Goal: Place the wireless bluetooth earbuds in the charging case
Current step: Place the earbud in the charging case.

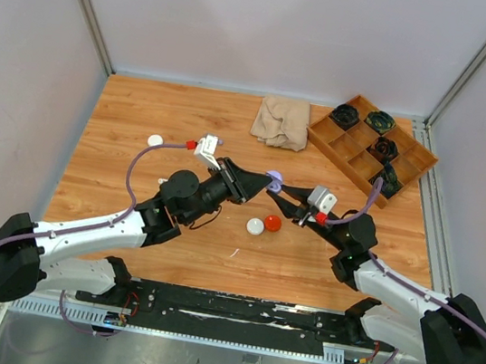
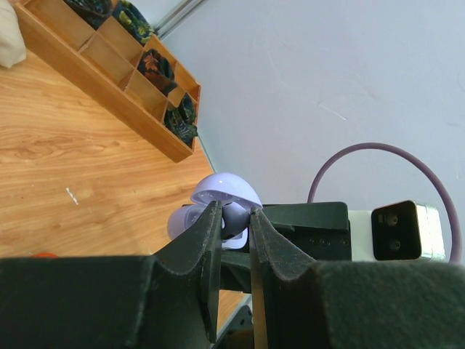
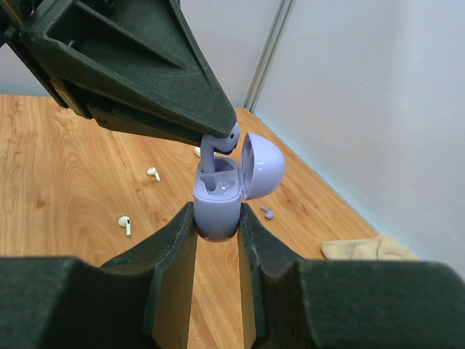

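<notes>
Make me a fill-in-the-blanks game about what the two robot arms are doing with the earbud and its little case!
1. The right gripper holds a purple charging case whose lid is ____.
2. The earbud pinched by the left gripper is ____ in colour.
3. On the table, the round case beside the white round case is coloured ____.
4. The tan cloth lies next to a tray made of ____.

Missing words: open; purple; red; wood.

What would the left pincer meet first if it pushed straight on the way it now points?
Probably the open purple case held by the right pincer; the purple earbud in the left pincer would touch it first.
</notes>
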Available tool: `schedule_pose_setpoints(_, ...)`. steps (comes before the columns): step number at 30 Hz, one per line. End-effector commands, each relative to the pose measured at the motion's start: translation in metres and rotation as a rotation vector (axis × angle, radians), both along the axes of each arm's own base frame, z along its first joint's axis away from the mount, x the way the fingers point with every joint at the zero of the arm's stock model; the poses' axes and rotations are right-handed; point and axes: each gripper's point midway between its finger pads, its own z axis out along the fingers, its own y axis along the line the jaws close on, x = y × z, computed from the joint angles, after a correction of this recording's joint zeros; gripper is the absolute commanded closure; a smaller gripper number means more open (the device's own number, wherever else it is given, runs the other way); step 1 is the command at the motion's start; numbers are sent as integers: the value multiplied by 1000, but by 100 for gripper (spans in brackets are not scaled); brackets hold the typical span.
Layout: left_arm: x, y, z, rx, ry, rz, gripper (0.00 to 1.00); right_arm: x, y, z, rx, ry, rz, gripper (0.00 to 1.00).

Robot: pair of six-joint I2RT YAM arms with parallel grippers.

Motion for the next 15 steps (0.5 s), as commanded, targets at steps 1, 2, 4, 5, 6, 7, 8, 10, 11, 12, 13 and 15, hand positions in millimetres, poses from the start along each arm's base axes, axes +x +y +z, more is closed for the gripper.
schedule_pose_setpoints(1,2,2,6,-19,-19,32,83,-12,1,16,42,-65,16,99)
schedule_pose_setpoints(2,2,3,5,-16,-18,37,83,-12,0,17,44,-67,15,99)
schedule_pose_setpoints(4,3,3,2,-9,-17,40,81,-12,0,17,44,-67,16,99)
schedule_pose_setpoints(5,4,3,2,-5,-16,43,80,-13,0,18,45,-70,16,99)
schedule_pose_setpoints(6,4,4,1,1,-15,47,78,-13,0,17,45,-69,17,99)
schedule_pose_setpoints(7,5,4,0,8,-14,52,75,-13,0,18,46,-70,15,99)
schedule_pose_setpoints(8,6,5,0,14,-14,59,72,-13,-1,18,46,-72,13,99)
schedule_pose_setpoints(10,7,8,0,22,-16,73,67,-13,-1,16,44,-68,11,99)
schedule_pose_setpoints(11,8,9,0,27,-18,78,66,-13,-1,16,43,-68,8,99)
schedule_pose_setpoints(12,8,10,0,29,-18,82,65,-13,-2,15,44,-69,8,99)
schedule_pose_setpoints(13,8,10,1,33,-19,85,65,-13,-2,16,45,-68,6,99)
schedule_pose_setpoints(15,8,9,0,39,-18,77,64,-13,-2,16,47,-70,7,99)
